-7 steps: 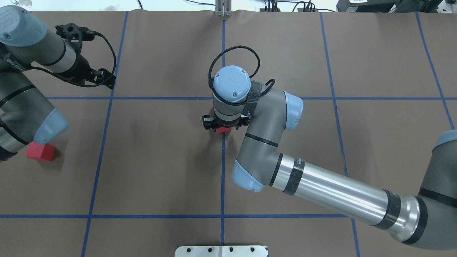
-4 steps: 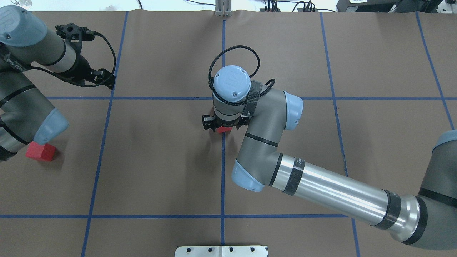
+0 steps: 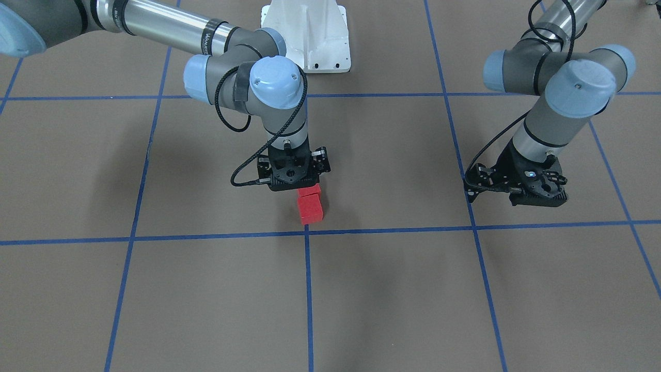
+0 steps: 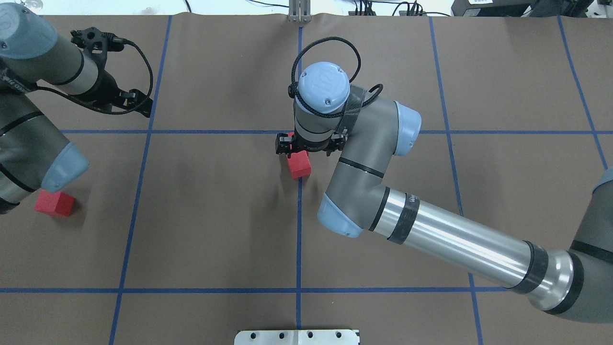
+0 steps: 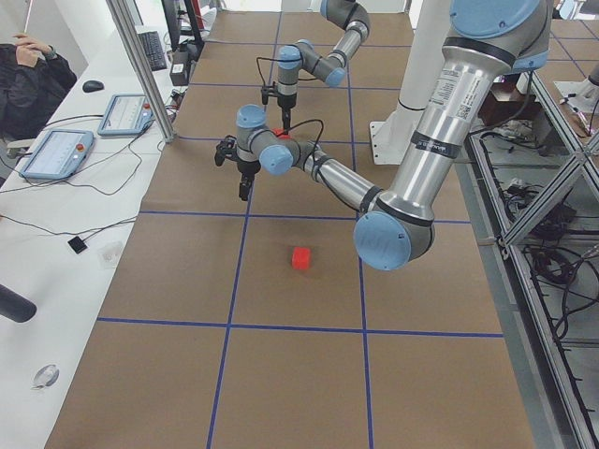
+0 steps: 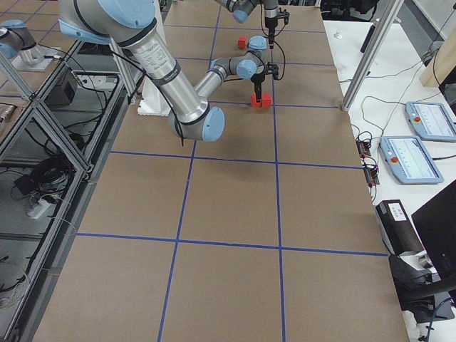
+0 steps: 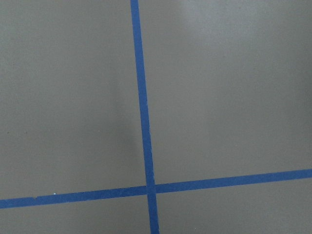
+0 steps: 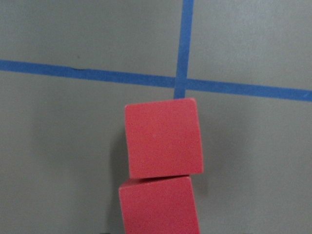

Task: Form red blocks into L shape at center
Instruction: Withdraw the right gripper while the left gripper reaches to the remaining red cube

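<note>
Two red blocks lie touching in a row just on the robot's side of the center crossing [image 3: 306, 232]: one [image 3: 311, 211] next to the tape, the other [image 3: 309, 190] behind it. In the right wrist view both show, one [image 8: 163, 137] below the crossing [image 8: 180, 83] and one [image 8: 158, 207] cut off by the frame. My right gripper [image 3: 294, 178] hangs over them [image 4: 310, 143], holding nothing; its fingers are hidden. One block [image 4: 299, 165] lies free in the overhead view. The third red block [image 4: 54, 203] sits far left by my left elbow. My left gripper [image 4: 122, 98] hovers far left, its fingers hidden.
The white pedestal base [image 3: 310, 36] stands at the robot's edge, in line with the center. My right forearm [image 4: 455, 244] crosses the right half of the table. The left wrist view shows only brown paper and a tape crossing [image 7: 150, 187].
My right gripper has risen a little and opened wider, and still hangs over the red blocks. My left wrist has risen slightly.
</note>
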### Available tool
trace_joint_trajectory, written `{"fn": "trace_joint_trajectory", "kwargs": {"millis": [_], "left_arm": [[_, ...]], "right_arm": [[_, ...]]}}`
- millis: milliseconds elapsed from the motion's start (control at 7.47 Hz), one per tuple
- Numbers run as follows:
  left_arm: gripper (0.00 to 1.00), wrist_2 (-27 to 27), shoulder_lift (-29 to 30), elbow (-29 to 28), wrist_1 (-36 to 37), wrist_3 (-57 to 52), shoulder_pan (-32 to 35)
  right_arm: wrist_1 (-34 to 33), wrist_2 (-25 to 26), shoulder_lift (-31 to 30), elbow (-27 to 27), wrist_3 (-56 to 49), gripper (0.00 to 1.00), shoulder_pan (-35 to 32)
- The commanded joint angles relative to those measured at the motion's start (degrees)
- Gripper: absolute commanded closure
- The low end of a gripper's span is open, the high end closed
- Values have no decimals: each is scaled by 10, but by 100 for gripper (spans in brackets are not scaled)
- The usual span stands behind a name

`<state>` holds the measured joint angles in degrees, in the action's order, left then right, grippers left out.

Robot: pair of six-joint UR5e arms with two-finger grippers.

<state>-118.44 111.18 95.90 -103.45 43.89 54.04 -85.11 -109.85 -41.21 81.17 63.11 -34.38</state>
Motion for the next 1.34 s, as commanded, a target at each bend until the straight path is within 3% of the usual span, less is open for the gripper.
{"fn": "trace_joint_trajectory", "kwargs": {"millis": [0,268,536,804,1206], "left_arm": [[1,-7,-58,45,-2,-57,12],[1,-7,-170,103,-39,-64,14],[0,-6,-286,95,-174,-58,14],[0,-4,-320,97,-176,-52,14],[0,-2,-314,90,-192,20,5]], "right_arm": [[-38,-43,-33,48,-4,2,-65],[-39,-44,-97,101,-51,1,-104],[-38,-50,-140,110,-113,1,-137],[-32,-62,-186,130,-168,1,-154],[-31,-61,-194,130,-173,1,-155]]}}
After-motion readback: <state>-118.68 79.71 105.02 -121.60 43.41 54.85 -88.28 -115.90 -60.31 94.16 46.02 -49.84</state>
